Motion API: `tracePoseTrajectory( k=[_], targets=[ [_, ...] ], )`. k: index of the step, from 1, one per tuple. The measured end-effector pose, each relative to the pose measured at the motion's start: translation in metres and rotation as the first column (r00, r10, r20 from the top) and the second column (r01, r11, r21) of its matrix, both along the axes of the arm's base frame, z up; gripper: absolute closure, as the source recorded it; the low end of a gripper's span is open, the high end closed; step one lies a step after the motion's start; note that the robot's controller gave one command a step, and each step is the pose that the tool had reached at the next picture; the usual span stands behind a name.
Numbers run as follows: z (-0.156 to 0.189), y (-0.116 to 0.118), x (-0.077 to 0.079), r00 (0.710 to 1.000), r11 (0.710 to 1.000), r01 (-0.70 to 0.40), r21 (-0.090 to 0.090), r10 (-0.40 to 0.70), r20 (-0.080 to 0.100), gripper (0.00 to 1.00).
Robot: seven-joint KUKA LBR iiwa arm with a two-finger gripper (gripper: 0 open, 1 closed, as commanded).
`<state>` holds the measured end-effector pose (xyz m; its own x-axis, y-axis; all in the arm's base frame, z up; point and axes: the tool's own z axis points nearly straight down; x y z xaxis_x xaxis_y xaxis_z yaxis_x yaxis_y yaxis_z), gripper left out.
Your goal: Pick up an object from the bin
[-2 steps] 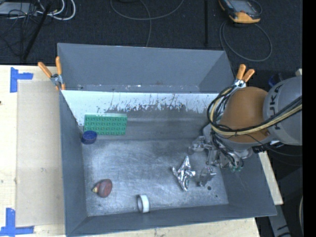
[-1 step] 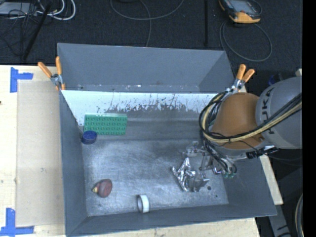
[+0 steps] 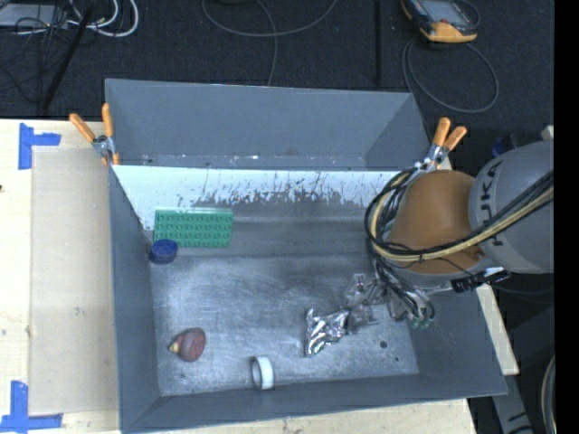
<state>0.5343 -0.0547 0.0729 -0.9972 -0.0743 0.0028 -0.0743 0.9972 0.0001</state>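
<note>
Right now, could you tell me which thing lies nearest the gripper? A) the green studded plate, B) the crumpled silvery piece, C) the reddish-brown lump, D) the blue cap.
B: the crumpled silvery piece lies right beside the gripper, on the right side of the bin.

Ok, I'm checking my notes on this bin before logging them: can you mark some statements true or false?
1. The green studded plate lies far left in the bin. True.
2. The small blue round thing sits on top of that plate. False: it lies off it, by its near left corner.
3. The gripper is next to the crumpled silvery thing. True.
4. The white ring lies against the far wall. False: it lies near the front wall.
</note>
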Motion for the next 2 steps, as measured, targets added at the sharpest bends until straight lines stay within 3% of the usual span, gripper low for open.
tracePoseTrajectory(
  k=[1,2],
  targets=[
    [-0.001,0.0,0.001,1.0,1.0,-0.001,0.0,0.001,0.006,0.0],
    [-0.001,0.022,-0.011,1.0,1.0,-0.017,-0.001,0.017,0.01,0.0]
  ],
)
